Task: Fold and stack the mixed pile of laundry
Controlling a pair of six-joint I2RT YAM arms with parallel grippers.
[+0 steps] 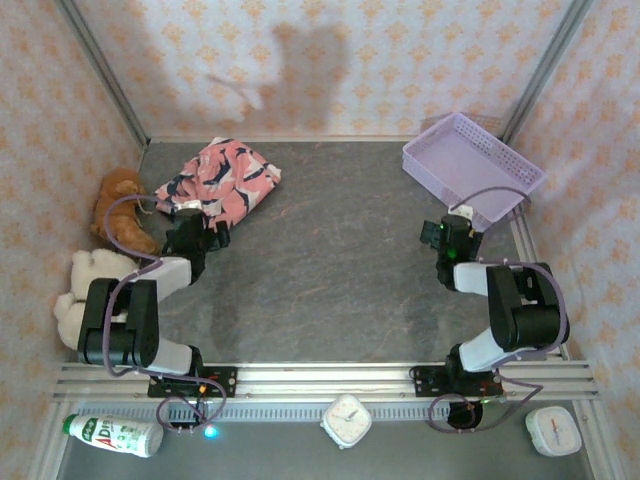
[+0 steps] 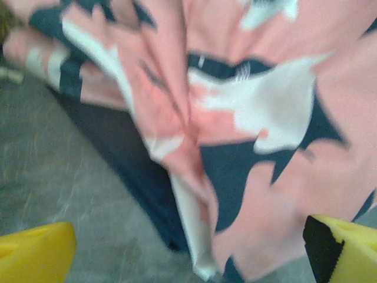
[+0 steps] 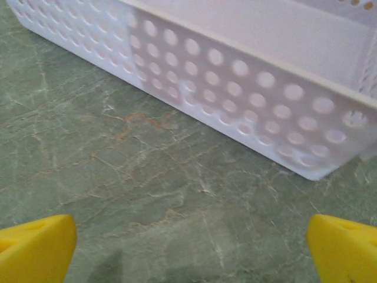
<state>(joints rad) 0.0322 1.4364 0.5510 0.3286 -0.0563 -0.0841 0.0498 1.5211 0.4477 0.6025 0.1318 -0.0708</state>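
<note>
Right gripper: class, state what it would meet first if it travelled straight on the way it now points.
Most likely the perforated side wall of the lavender basket, beyond a bare stretch of table. The right gripper, open, points at it; depth is uncertain.

The navy garment [image 2: 138, 174] lies mostly hidden under the blurred shark-print garment [image 2: 283, 194], and the basket [image 3: 235, 76] runs off frame

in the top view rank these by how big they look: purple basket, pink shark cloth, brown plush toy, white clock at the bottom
1. lavender basket
2. pink shark garment, only a little smaller than the basket, so this is a close call
3. brown plush toy
4. white clock, clearly the smallest
</note>
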